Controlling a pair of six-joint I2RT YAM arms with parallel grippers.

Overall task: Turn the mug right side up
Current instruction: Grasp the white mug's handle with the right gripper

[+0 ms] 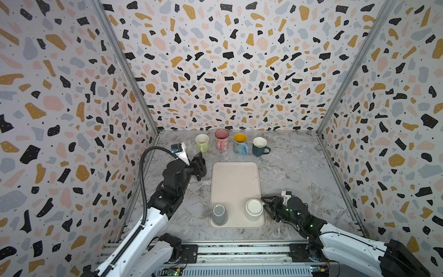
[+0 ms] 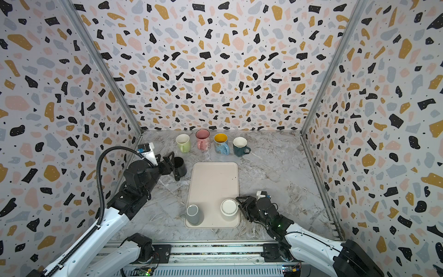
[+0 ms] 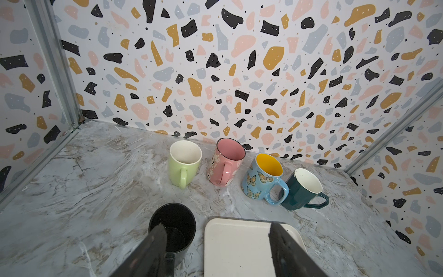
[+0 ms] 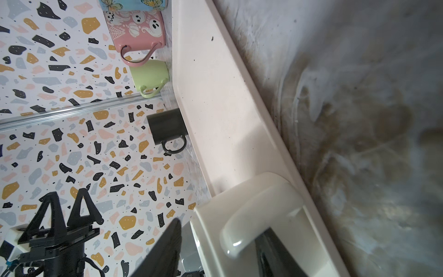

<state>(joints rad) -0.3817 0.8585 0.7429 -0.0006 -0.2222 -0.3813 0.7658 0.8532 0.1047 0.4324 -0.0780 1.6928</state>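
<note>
White mug [image 1: 254,207] upside down at tray [image 1: 235,182] front-right corner. Right gripper [image 1: 265,205] half-open astride its handle [image 4: 239,236], not clamped. Risk: a handle-only pinch could let the mug swing or slip mid-flip.

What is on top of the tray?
Two mugs stand upside down on the tray: a grey mug and a white mug. Anything beneath them is hidden.

marbled grey surface [image 1: 287,172]. directly on it: cream tray [image 1: 235,182] at centre; black mug [image 2: 181,165] upright just left of tray; back row, upright: green mug [image 1: 202,143], pink mug [image 1: 221,140], blue butterfly mug [image 1: 240,144], dark teal mug [image 1: 260,146].
</note>
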